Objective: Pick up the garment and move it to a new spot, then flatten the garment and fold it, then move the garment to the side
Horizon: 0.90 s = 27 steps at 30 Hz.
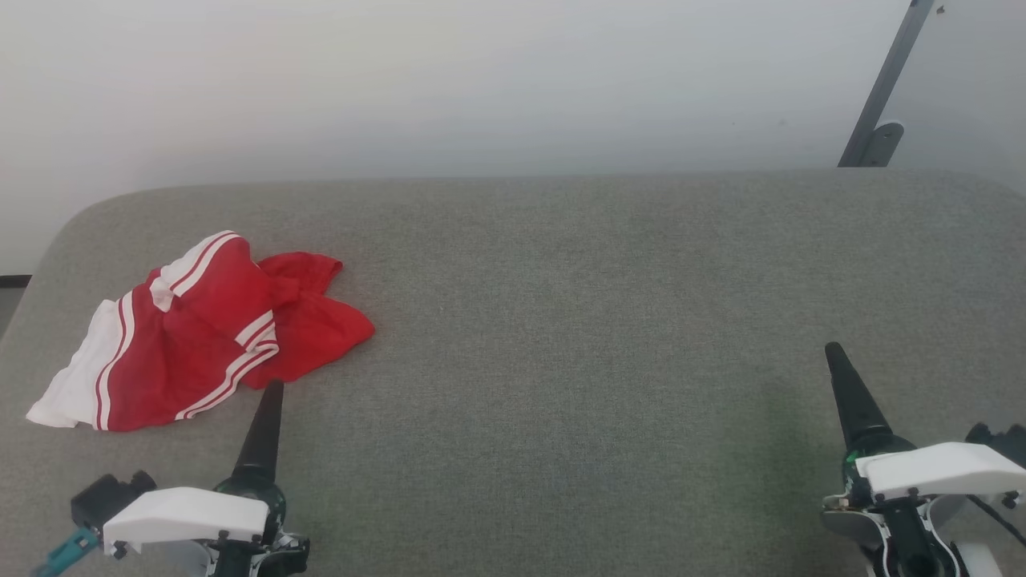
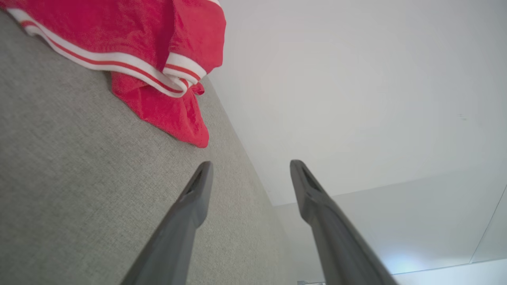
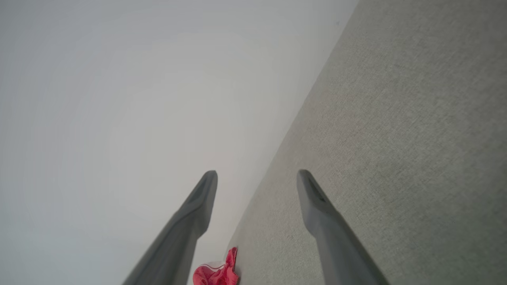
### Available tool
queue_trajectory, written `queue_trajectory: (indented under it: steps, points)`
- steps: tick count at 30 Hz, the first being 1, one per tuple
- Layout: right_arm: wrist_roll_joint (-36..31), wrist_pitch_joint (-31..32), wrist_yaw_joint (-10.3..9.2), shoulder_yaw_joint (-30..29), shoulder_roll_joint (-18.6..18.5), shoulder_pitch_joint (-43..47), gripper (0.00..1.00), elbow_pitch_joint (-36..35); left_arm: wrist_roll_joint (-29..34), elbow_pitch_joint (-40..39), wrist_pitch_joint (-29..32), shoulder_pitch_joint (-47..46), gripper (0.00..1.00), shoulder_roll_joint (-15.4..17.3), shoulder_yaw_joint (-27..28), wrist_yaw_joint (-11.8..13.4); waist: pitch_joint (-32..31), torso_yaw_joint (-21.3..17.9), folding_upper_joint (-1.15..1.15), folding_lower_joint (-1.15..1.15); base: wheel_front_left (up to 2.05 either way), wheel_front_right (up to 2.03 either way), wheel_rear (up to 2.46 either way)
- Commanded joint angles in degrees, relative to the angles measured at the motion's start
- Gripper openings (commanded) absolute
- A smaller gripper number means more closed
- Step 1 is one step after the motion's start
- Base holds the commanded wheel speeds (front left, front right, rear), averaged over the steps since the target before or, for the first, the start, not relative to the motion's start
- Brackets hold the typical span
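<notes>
The garment [image 1: 200, 332] lies crumpled at the grey bench's [image 1: 561, 320] left end, unmoved as I read it. My left gripper [image 2: 249, 166] sits at the bench's near-left and my right gripper [image 3: 257, 176] at its near-right, both spread wide and empty. Pickup, flattening, folding all remain.

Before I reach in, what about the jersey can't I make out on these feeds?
- Head view: the garment lies crumpled; its own folds hide its front, neck and sleeves.
- Left wrist view: the top edge cuts most of it off.
- Right wrist view: too small to read, and cut off by the bottom edge.
</notes>
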Motion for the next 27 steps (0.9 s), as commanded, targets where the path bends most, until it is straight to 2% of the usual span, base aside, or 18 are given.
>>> queue_trajectory:
  steps: [1, 13, 27]
  points:
    - [-1.22, -0.51, 0.12, 0.09, -0.38, -1.73, 1.00, -1.09, 1.27, -1.09, -0.37, -1.78, 1.00, 0.49, -0.07, 0.07, 0.00, 0.01, 0.00, 0.00, 0.00, 0.00, 0.00]
    - [-19.81, -3.24, 0.13, 0.77, -1.04, -2.58, 1.00, -1.68, 17.54, -3.14, -3.11, -0.86, 1.00, 1.04, -1.23, 1.38, 0.09, 0.15, 0.00, 0.00, 0.00, 0.00, 0.00]
    - [-36.11, -6.07, 0.14, 0.74, -0.79, -3.75, 1.00, -1.51, 30.44, -3.64, -5.94, -0.48, 1.00, 2.45, -3.16, 3.31, 0.18, 0.14, 0.00, 0.00, 0.00, 0.00, 0.00]
